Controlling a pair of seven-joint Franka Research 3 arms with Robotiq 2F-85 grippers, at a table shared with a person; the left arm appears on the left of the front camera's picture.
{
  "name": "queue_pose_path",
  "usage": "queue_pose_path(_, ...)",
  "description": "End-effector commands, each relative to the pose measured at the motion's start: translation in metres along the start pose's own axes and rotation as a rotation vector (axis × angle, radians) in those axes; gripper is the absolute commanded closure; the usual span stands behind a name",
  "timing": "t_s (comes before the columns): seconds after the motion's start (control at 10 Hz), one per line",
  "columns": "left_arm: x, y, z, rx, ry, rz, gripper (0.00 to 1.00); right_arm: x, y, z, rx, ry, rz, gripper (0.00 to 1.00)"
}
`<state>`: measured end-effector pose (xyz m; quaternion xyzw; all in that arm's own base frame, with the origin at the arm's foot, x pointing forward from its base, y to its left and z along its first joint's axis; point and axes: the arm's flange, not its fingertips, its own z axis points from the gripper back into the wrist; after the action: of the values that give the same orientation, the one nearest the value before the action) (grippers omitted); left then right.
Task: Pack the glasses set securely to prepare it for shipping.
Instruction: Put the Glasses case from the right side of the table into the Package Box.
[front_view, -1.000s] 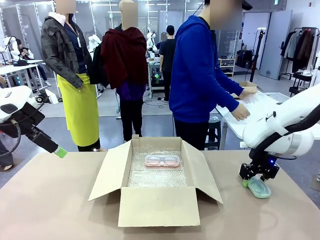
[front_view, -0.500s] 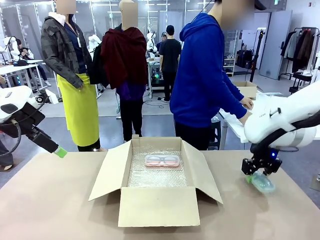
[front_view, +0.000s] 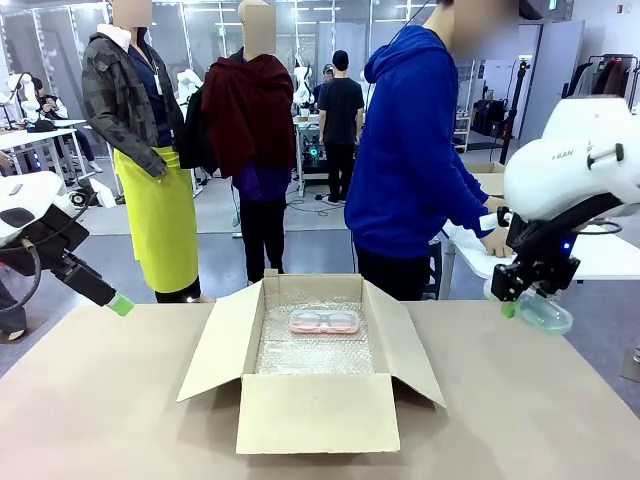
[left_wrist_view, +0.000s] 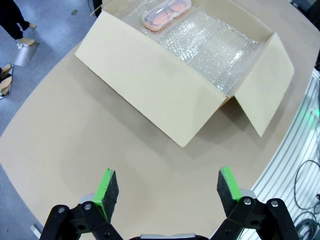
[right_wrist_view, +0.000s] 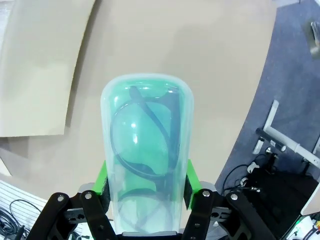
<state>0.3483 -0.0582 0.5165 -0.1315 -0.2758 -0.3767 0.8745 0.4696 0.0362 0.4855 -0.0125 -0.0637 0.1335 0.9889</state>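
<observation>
Brown table top (front_view: 100, 420) is stretching across the near side of a wide workshop room with a grey floor, and other people are standing farther back. A person (front_view: 410, 150) in a blue hoodie is standing at the far edge, turning toward a white side table (front_view: 610, 262) and resting a hand (front_view: 495, 240) on it.

An open cardboard box (front_view: 310, 410) is sitting in the middle of the table top, its flaps spreading outward and bubble wrap (front_view: 310, 352) lining its bottom. The pink case (front_view: 324, 321) is lying flat on that wrap toward the box's far wall, with glasses showing through it.

The right gripper (right_wrist_view: 145, 182) is clamping the mint-green case (right_wrist_view: 145, 145) by its long sides and holding it in the air over the table's right part, well apart from the box. Dark-framed glasses are showing inside it. The left gripper (left_wrist_view: 166, 186) is hanging over the table's left side with its jaws spread wide, gripping nothing.

Dark lettering is showing on the right arm's white casing (front_view: 580, 155), too small to read surely.
</observation>
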Motion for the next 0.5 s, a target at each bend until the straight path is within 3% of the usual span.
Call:
queue_pose_path(0.0,0.0,0.001,0.001,-0.009,-0.012,-0.003,0.0,0.011,0.009,0.007,-0.054,-0.042,0.126,0.67)
queue_pose_path(0.1,0.0,0.001,0.001,-0.009,-0.012,-0.003,0.0,0.016,0.025,0.023,-0.083,-0.044,0.388,0.67)
queue_pose_path(0.2,0.0,0.001,0.001,-0.009,-0.012,-0.003,0.0,0.026,0.048,0.043,0.051,-0.054,0.708,0.67)
queue_pose_path(0.4,0.0,0.001,0.001,-0.009,-0.012,-0.003,0.0,0.055,0.104,0.054,0.212,-0.058,1.061,0.67)
